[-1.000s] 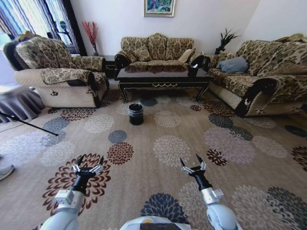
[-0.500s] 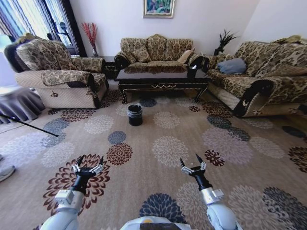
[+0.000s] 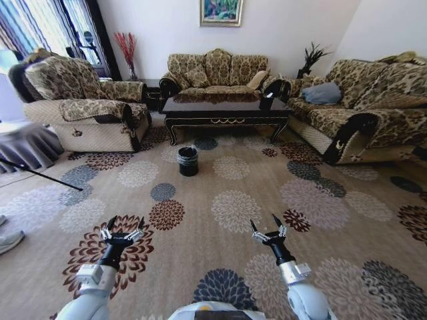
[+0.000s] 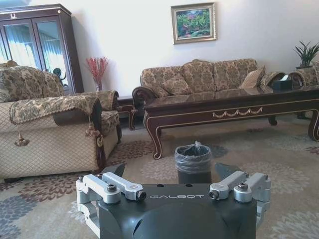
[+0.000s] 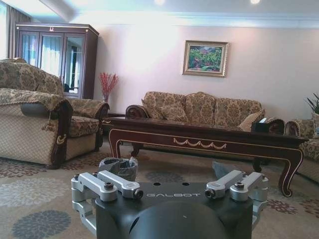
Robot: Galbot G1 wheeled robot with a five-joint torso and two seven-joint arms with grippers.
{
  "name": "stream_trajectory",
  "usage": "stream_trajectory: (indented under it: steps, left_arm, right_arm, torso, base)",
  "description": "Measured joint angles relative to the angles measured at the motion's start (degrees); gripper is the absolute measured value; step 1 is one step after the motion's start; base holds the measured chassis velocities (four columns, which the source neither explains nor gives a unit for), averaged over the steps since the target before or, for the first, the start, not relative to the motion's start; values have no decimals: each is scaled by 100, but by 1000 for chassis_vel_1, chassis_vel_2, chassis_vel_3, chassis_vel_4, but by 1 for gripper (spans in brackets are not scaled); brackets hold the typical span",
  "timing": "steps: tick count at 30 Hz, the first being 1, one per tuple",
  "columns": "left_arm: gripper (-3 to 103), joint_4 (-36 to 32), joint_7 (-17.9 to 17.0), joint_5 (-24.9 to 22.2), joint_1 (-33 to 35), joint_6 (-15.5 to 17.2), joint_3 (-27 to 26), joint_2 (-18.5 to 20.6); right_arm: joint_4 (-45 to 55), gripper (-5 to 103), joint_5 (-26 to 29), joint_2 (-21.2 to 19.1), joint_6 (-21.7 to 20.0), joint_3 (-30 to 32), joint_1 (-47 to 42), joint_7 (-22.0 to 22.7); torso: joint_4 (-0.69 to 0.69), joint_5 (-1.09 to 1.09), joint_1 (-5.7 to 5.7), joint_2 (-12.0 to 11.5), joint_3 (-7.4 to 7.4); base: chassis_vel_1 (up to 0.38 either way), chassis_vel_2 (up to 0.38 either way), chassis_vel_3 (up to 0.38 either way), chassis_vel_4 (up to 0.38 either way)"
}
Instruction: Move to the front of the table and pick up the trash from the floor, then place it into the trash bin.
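Note:
The table point(image 3: 227, 111) is long, dark and glossy, and stands far ahead before the back sofa. It also appears as the table point(image 4: 234, 107) and the table point(image 5: 209, 139) in the wrist views. The trash bin point(image 3: 187, 161), black with a clear liner, sits on the carpet in front of the table's left end; the wrist views show the trash bin point(image 4: 193, 162) and the trash bin point(image 5: 118, 167). The trash is out of view. My left gripper point(image 3: 121, 227) and right gripper point(image 3: 268, 223) hover well above the carpet near me, both open and holding nothing.
An armchair point(image 3: 83, 107) stands at the left, a sofa point(image 3: 217, 69) behind the table, and another sofa point(image 3: 363, 110) at the right. A thin black rod point(image 3: 40, 173) and a shoe point(image 3: 8, 241) lie at the left. Patterned carpet point(image 3: 233, 207) stretches open toward the bin.
The whole picture has shifted slightly, so the camera has moved. Both grippers hold the same open pose.

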Motion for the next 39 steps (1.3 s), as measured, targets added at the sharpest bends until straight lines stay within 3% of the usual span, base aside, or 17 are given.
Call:
stream_trajectory:
  steps: [39]
  left_arm:
    - [100, 0, 0, 0, 0, 0, 0, 0]
  right_arm:
    - [0, 100, 0, 0, 0, 0, 2, 0]
  torso:
    - [0, 0, 367, 904, 541]
  base:
    - [2, -3, -2, 2]
